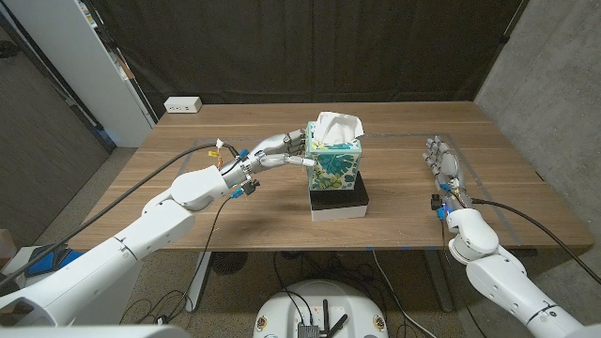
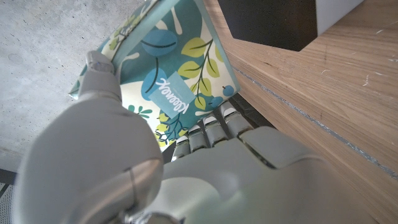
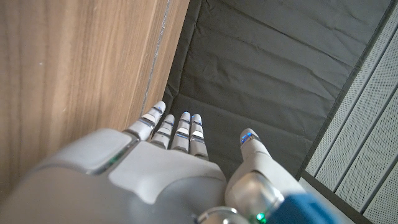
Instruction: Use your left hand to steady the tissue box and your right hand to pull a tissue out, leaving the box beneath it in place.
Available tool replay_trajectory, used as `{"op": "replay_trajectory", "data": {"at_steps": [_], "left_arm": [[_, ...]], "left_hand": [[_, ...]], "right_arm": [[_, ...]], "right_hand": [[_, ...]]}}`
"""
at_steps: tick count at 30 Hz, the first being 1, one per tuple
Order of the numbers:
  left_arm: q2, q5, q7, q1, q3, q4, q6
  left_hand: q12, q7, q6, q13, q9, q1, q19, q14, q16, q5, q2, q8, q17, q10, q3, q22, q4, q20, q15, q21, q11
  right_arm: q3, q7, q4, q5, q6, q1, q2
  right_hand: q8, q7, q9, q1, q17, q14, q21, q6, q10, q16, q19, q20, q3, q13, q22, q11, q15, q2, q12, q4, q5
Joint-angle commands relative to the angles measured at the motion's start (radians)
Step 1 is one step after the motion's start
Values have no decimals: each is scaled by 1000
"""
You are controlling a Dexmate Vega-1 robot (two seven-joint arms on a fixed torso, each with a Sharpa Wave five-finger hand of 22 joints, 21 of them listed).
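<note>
A teal tissue box (image 1: 335,167) with a leaf print is held in the air above a flat black-and-white box (image 1: 339,203) at the middle of the table. A white tissue (image 1: 337,128) sticks up from its top. My left hand (image 1: 282,150) reaches the box's left side. In the left wrist view the thumb and the fingers (image 2: 211,124) lie against two faces of the tissue box (image 2: 177,68), so my left hand (image 2: 155,168) holds it. My right hand (image 1: 443,165) is held above the table well to the right of the box, fingers straight and apart, holding nothing. In the right wrist view, my right hand (image 3: 174,168) points toward the table's far edge.
A white power strip (image 1: 182,105) lies at the table's back left corner. The wooden table (image 1: 188,225) has faint grey lines on its top. A dark curtain (image 1: 310,47) hangs behind, a white cabinet (image 1: 84,66) stands at left, a concrete wall (image 1: 554,84) at right.
</note>
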Motion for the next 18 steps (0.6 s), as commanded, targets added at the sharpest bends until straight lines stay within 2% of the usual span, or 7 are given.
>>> {"op": "replay_trajectory", "data": {"at_steps": [1, 3, 5, 14, 16, 18], "left_arm": [[-5, 11, 6, -2, 1, 6, -9], [-9, -22, -25, -10, 7, 18, -7], [-10, 7, 2, -3, 2, 14, -16], [-13, -26, -37, -20, 10, 28, -12], [-14, 0, -15, -16, 7, 25, -18], [-17, -27, -41, -24, 12, 34, -15]], "left_hand": [[-3, -4, -3, 3, 28, 42, 1, -4, -1, 7, 66, 8, 1, 9, 42, 3, 35, -10, -46, -1, 2], [-3, -3, -2, 4, 28, 41, 1, -4, -1, 7, 66, 9, 1, 9, 43, 3, 35, -11, -46, -1, 2], [-3, -2, -2, 4, 28, 41, 1, -5, -1, 7, 66, 9, 1, 9, 44, 3, 35, -11, -45, -1, 2], [-6, -3, -3, 6, 29, 39, 0, -7, -2, 7, 66, 10, 1, 5, 46, 3, 35, -10, -45, -2, 3], [-6, -3, -3, 7, 30, 38, 0, -8, -2, 7, 65, 11, 1, 6, 47, 3, 35, -10, -45, -2, 4], [-7, -4, -3, 8, 30, 38, 0, -8, -3, 7, 65, 11, 1, 5, 48, 3, 35, -11, -45, -2, 3]], "right_arm": [[23, -23, -34, -15, 5, -48, 8], [27, -24, -36, -15, 5, -57, 9], [31, -32, -43, -16, 1, -67, 11], [54, -56, -83, -28, 7, -120, 20], [58, -62, -90, -32, 11, -130, 24], [63, -62, -97, -35, 13, -141, 25]], "right_hand": [[-2, 4, 5, 11, 2, 3, 4, 4, 3, 1, 12, 2, 3, 4, 2, 6, -9, 18, -3, -8, -2], [-2, 4, 5, 12, 2, 2, 5, 4, 4, 1, 12, 1, 4, 4, 2, 5, -9, 18, -3, -9, -3], [-2, 4, 5, 12, 2, 2, 5, 4, 4, 1, 12, 2, 4, 4, 2, 5, -9, 18, -3, -10, -3], [-1, 3, 5, 15, 1, 5, 5, 5, 4, 1, 14, 2, 6, 4, 2, 4, -6, 19, -3, -12, -3], [-1, 3, 5, 15, 1, 5, 5, 5, 4, 1, 15, 3, 6, 4, 2, 5, -7, 19, -3, -12, -3], [-1, 4, 5, 15, 1, 6, 5, 5, 4, 2, 15, 3, 6, 4, 2, 5, -5, 19, -3, -12, -3]]}}
